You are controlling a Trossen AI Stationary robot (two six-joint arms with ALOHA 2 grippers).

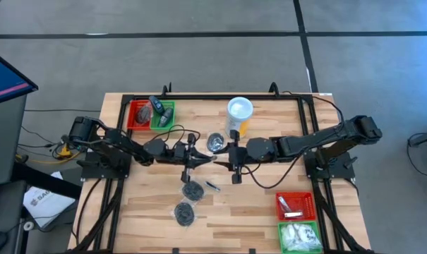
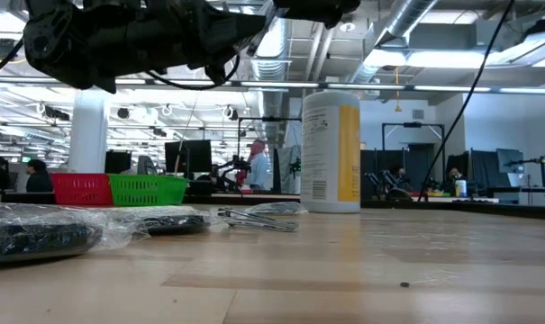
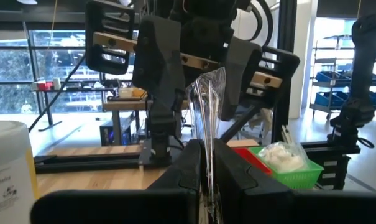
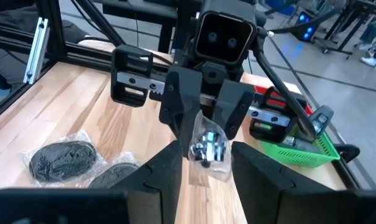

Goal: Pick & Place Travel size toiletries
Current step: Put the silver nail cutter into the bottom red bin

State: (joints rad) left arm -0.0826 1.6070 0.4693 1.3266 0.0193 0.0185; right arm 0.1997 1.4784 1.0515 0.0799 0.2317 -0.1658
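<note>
Judging by the bins, the sorting is partly done: white packets (image 1: 298,236) fill the near green basket (image 1: 283,240), another item lies in the red one (image 1: 279,207), while 2 wrapped dark pucks (image 1: 188,201) and a small piece beside them wait on the table (image 1: 255,212). The left gripper (image 1: 193,159) is clenched on a clear-wrapped packet (image 4: 206,149) above mid-table. It hangs with its long axis vertical, facing the right gripper (image 1: 234,164), whose fingers (image 4: 169,171) stand parted on either side without touching, seemingly a handover.

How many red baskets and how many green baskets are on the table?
Red baskets: 2
Green baskets: 2
Total: 4 baskets
</note>
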